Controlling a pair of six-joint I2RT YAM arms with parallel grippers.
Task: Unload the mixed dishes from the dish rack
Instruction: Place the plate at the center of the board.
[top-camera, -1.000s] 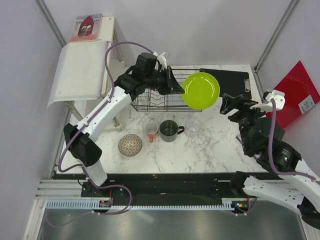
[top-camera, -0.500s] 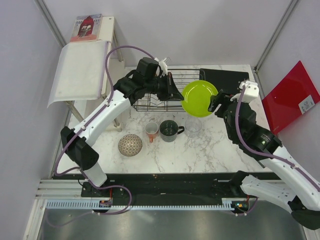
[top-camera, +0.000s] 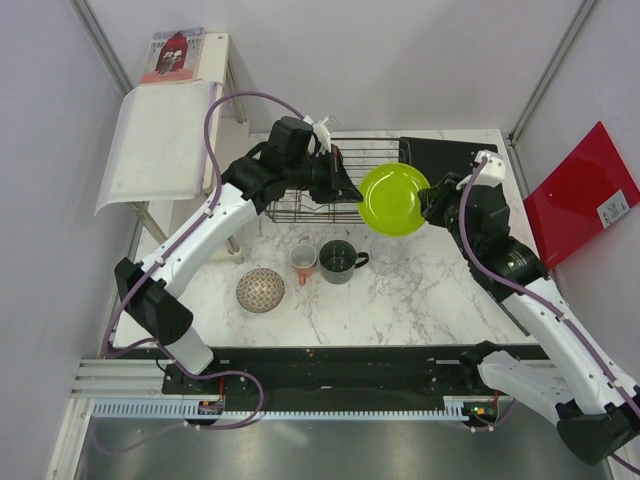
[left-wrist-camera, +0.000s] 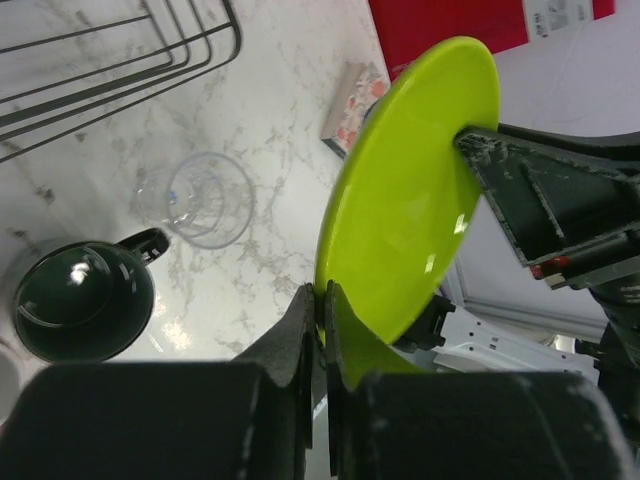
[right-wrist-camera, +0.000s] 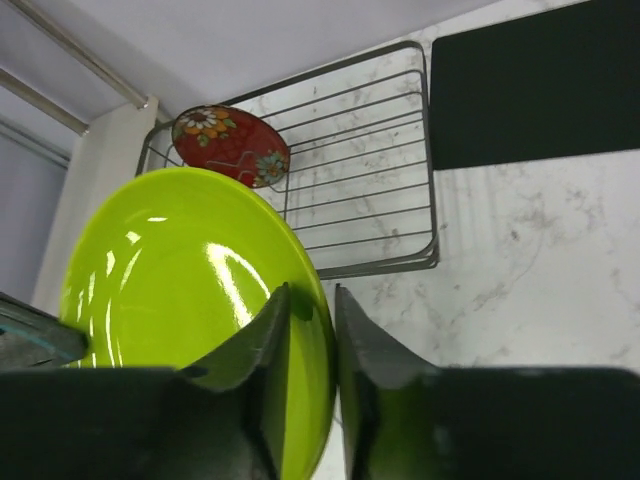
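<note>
- Marble desk (top-camera: 420, 300) between pale walls; both arms reach over it from the near edge.
- Nearest, a row stands on the desk: pale bowl (top-camera: 260, 290), cup (top-camera: 304, 262), mug (top-camera: 340, 261), glass (top-camera: 387, 253); all are upright and outside the rack (top-camera: 372, 152); cup and mug are just beside each other.
- Above the glass, the plate (top-camera: 394, 199) hangs tilted in the air, clear of the desk, at the rack's right end.
- Left jaws are closed on the plate's rim, pinching it on the side nearer the rack.
- Right jaws straddle the opposite rim; one finger (left-wrist-camera: 510, 190) lies against the plate's face; whether they press it I cannot tell.
- Farther back, a red bowl (right-wrist-camera: 230, 145) leans on edge inside the rack, at its left end.
- Clipboard (top-camera: 450, 160) lies flat on the desk just right of the rack.
- Beyond the desk, a white stand (top-camera: 160, 150) is at the left; a red board (top-camera: 580, 195) leans at the right.
</note>
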